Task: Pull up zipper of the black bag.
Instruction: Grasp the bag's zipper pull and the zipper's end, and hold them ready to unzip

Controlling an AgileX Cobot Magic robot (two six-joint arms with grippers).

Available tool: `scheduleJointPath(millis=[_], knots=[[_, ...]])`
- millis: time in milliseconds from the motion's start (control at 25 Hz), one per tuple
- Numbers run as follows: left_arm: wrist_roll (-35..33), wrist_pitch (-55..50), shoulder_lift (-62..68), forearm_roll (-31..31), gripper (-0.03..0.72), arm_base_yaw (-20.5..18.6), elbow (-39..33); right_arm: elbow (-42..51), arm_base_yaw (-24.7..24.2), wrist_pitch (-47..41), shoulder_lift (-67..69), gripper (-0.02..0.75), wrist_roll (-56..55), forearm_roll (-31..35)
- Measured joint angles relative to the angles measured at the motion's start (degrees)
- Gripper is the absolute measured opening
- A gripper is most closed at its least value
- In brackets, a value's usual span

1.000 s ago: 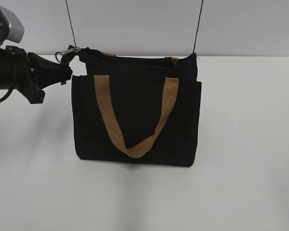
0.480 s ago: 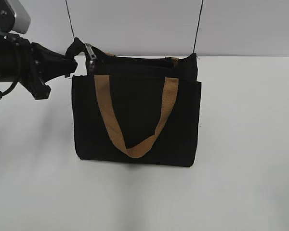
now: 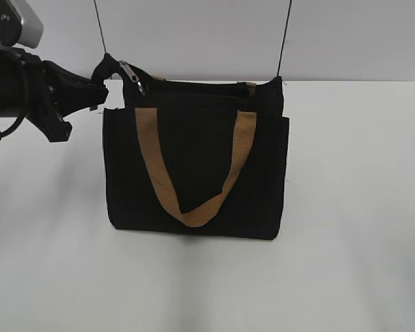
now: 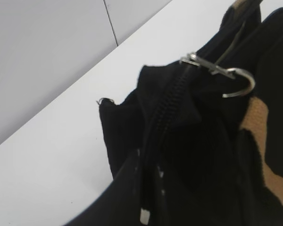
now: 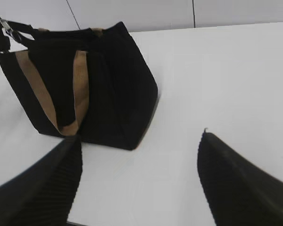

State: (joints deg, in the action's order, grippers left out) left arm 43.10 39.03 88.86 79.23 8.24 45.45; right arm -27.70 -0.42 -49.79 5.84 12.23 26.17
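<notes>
The black bag (image 3: 194, 166) stands upright on the white table, its tan handles (image 3: 155, 166) hanging down the front. The zipper (image 3: 131, 75), a small silver pull, sits at the bag's top left corner and lies over to the right. My left gripper (image 3: 97, 88) is shut on the black fabric end of the zip line, just left of the pull. In the left wrist view the zip line (image 4: 167, 117) runs up from my gripper (image 4: 146, 202) to the zipper (image 4: 212, 69). My right gripper (image 5: 139, 165) is open and empty over bare table, to the right of the bag (image 5: 85, 80).
The white table (image 3: 346, 207) spreads around the bag on all sides. A pale wall stands close behind, with two thin black vertical lines (image 3: 287, 38) on it. My right arm is out of the exterior view.
My left gripper has risen a little with the fabric end. The silver pull, which pointed left towards the gripper, has flipped over to the right. The bag's body has not moved.
</notes>
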Motion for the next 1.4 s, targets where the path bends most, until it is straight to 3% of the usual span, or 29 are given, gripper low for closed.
scheduleJointPath(millis=[320,560,760,1040,1200,1400], knots=[[0.0,0.0,0.0,0.2,-0.004,0.0,0.0,-5.6,0.0,2.6,24.3,0.574,18.0,12.5],[1.4,0.3,0.0,0.2,-0.004,0.0,0.0,-17.0,1.5,3.0,44.7,0.544,21.9,13.5],[1.7,0.9,0.0,0.4,-0.004,0.0,0.0,-23.2,13.8,7.6,55.3,0.543,13.8,5.9],[2.0,1.1,0.0,0.5,-0.004,0.0,0.0,-32.1,33.4,17.6,70.2,0.54,-15.1,-18.3],[2.0,1.2,0.0,0.5,-0.004,0.0,0.0,-38.5,39.2,19.1,78.7,0.462,-22.6,-25.5],[2.0,1.2,0.0,0.5,-0.004,0.0,0.0,-46.2,42.5,20.7,88.0,0.363,-23.0,-26.6]])
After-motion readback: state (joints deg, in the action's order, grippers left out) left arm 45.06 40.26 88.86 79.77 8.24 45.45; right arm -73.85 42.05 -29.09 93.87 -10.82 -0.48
